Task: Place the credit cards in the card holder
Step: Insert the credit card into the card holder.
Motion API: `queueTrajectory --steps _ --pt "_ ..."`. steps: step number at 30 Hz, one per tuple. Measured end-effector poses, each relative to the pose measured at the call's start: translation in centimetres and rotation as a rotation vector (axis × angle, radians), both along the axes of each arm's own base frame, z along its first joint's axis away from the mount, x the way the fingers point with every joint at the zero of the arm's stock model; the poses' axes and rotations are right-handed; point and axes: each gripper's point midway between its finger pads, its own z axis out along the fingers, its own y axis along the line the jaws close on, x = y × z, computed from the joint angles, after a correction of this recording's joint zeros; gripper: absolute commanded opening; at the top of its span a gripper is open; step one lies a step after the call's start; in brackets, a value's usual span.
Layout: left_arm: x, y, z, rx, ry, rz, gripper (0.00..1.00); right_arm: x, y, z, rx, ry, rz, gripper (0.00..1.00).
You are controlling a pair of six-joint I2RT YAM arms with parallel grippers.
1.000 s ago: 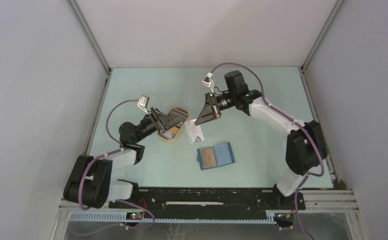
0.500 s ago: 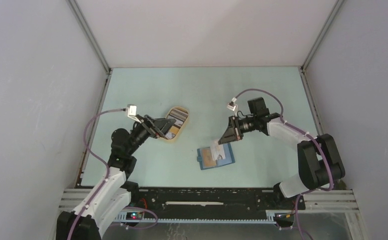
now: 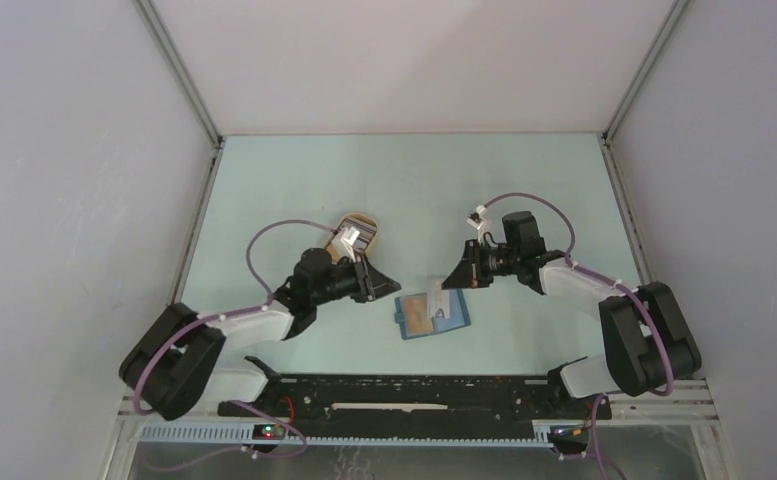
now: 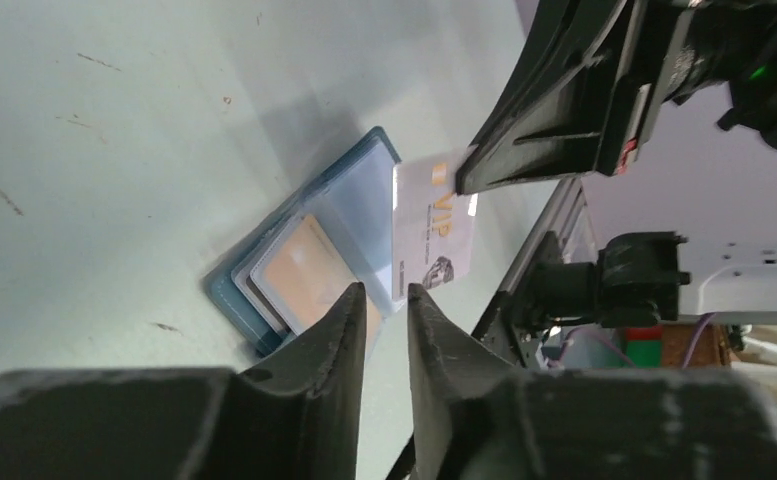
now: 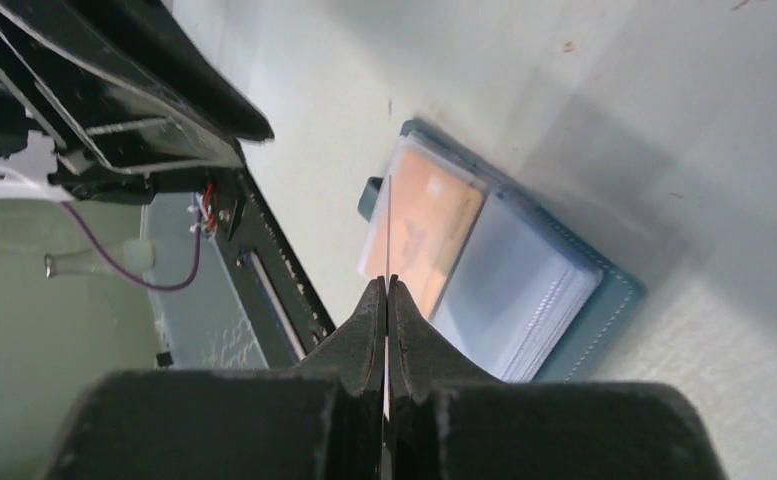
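The teal card holder [image 3: 432, 315] lies open on the table, an orange card [image 3: 419, 318] in its left pocket. My right gripper [image 3: 451, 283] is shut on a white credit card [image 3: 441, 298] and holds it on edge just above the holder. In the right wrist view that white card [image 5: 388, 225] shows as a thin line over the orange card [image 5: 429, 225] and the card holder [image 5: 524, 290]. My left gripper [image 3: 381, 283] hovers just left of the holder, its jaws a narrow gap apart with nothing between them. In the left wrist view the white card [image 4: 432, 230] stands over the holder [image 4: 294, 280].
A tan oval tray [image 3: 360, 218] sits behind the left wrist, partly hidden by it. The black rail [image 3: 414, 392] with the arm bases runs along the near edge. The two grippers are close together on either side of the holder.
My left arm swung from the tan tray towards the card holder, and its jaws opened wide, then narrowed. My right gripper carried the white card from beside the tray to just above the holder.
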Motion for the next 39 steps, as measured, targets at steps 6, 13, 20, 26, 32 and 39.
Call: queueTrajectory --steps 6,13,20,26,32,39 --pt "0.2 -2.4 -1.6 0.041 0.033 -0.048 0.16 1.5 -0.4 -0.9 -0.034 0.006 -0.076 0.00" --pt "0.1 -3.8 -3.8 0.109 0.055 -0.083 0.07 2.0 -0.5 -2.4 -0.064 0.050 -0.109 0.00" --pt "-0.5 -2.7 -8.5 0.234 0.156 -0.072 0.02 2.3 -0.8 -3.0 -0.091 0.048 -0.131 0.00" --pt "-0.2 -2.7 -8.6 0.261 0.154 -0.075 0.00 1.7 -0.3 -3.6 -0.111 0.056 -0.113 0.00" --pt "-0.1 -2.6 -8.7 0.270 0.152 -0.076 0.00 1.5 -0.4 -4.3 -0.127 0.079 -0.113 0.00" --pt "-0.1 -2.5 -8.8 0.273 0.150 -0.070 0.00 1.0 -0.6 -4.9 -0.144 0.109 -0.110 0.00"
